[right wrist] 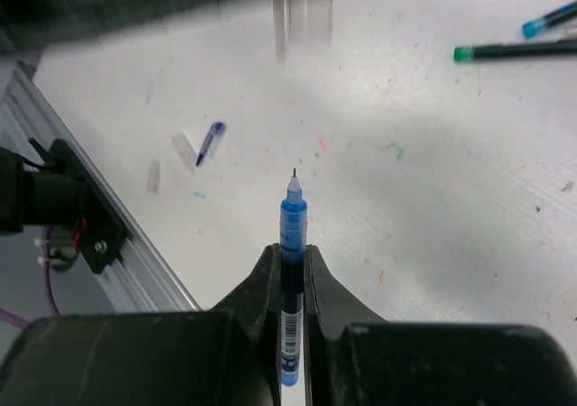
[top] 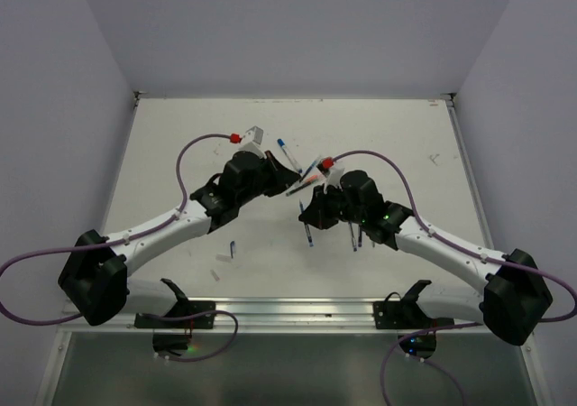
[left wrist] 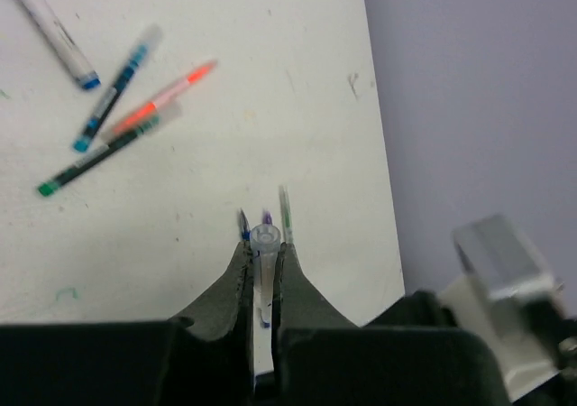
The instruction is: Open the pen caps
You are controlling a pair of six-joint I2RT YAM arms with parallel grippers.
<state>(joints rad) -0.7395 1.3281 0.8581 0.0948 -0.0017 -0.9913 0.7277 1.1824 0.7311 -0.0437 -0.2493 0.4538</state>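
Note:
My left gripper (left wrist: 264, 244) is shut on a small clear pen cap (left wrist: 265, 254), its open end pointing away from the wrist. My right gripper (right wrist: 290, 254) is shut on a blue pen (right wrist: 292, 226) whose bare tip points out over the table with no cap on it. In the top view the two grippers, left (top: 273, 166) and right (top: 310, 215), hang close together over the table's middle. A loose blue cap (right wrist: 210, 142) and two pale clear pieces (right wrist: 185, 150) lie on the table in front of the right gripper.
A white pen with a blue cap (left wrist: 56, 34), a blue pen (left wrist: 115, 90), an orange-red pen (left wrist: 164, 95) and a green pen (left wrist: 95, 158) lie in a cluster at the table's middle (top: 302, 170). Three thin pens (left wrist: 286, 212) show beyond the held cap. A metal rail (right wrist: 63, 162) runs along the near edge.

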